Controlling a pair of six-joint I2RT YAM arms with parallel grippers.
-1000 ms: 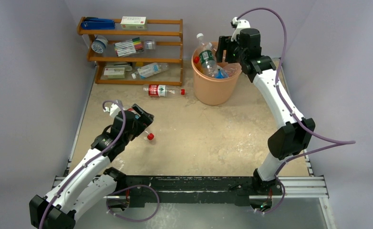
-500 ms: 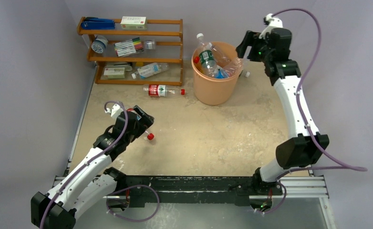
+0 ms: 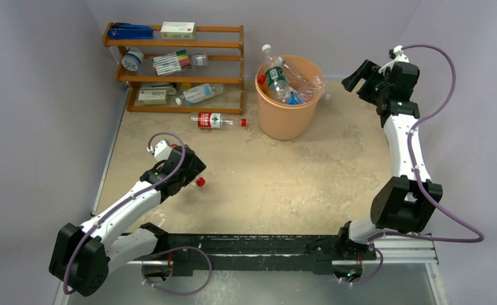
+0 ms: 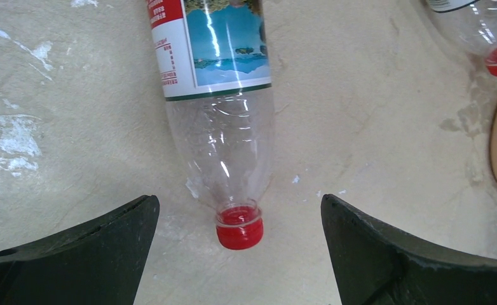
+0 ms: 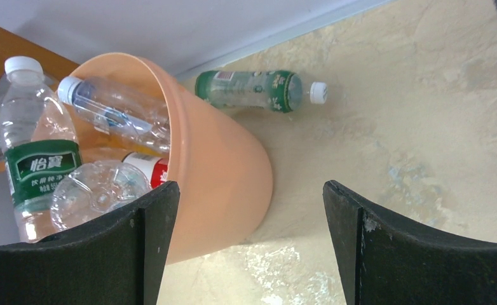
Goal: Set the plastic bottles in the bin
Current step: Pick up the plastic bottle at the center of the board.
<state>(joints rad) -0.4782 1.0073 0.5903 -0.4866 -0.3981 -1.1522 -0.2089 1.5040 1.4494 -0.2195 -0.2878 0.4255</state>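
Left end effector [image 4: 238,202]: standing spread, straddling the red-capped bottle [image 4: 220,127] lying on the worktop [image 4: 373,127].
Right end effector [image 5: 249,185]: gaping empty beside the bin [image 5: 220,159].
Risk: bottle rolling aside if the pinch is landing off-centre.

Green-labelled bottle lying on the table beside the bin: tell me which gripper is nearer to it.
Right. The right gripper hovers open just right of the green-labelled bottle; the left gripper is far across the table, over a red-capped bottle.

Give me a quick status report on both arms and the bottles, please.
Left gripper open over a red-capped bottle lying flat. Right gripper open, empty, right of the bin. Green-labelled bottle loose beside bin. Nothing blocking.
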